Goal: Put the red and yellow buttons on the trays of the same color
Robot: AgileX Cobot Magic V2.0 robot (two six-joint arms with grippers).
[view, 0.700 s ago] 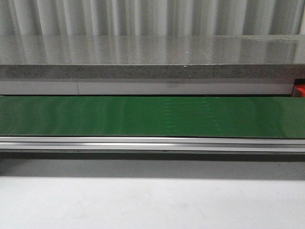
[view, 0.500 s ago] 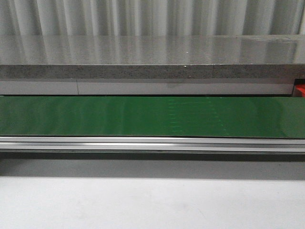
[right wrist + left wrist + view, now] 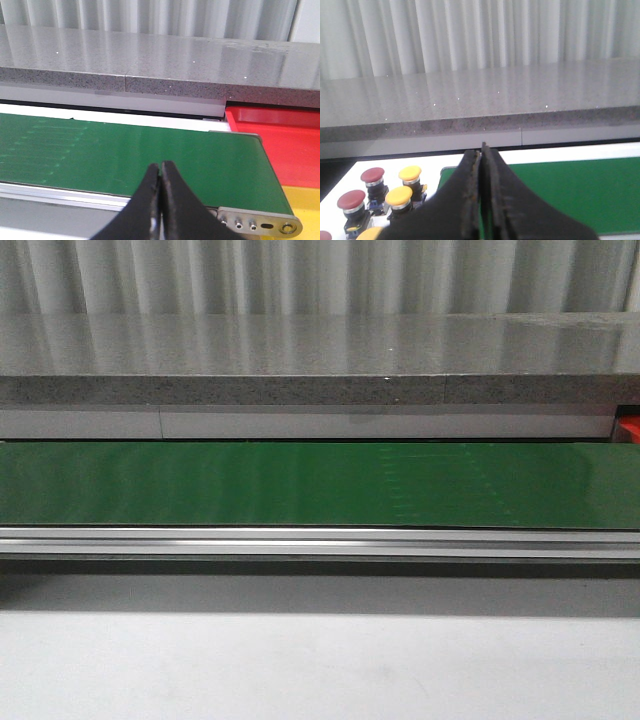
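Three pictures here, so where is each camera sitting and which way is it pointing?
Front view: looks forward, as the robot faces, over the green belt to a grey counter; no robot parts show.
Left wrist view: on the left arm, showing its shut left pincer and red and yellow buttons.
Right wrist view: on the right arm, showing its shut right pincer, a red tray and a yellow tray.
All three share belt and counter.
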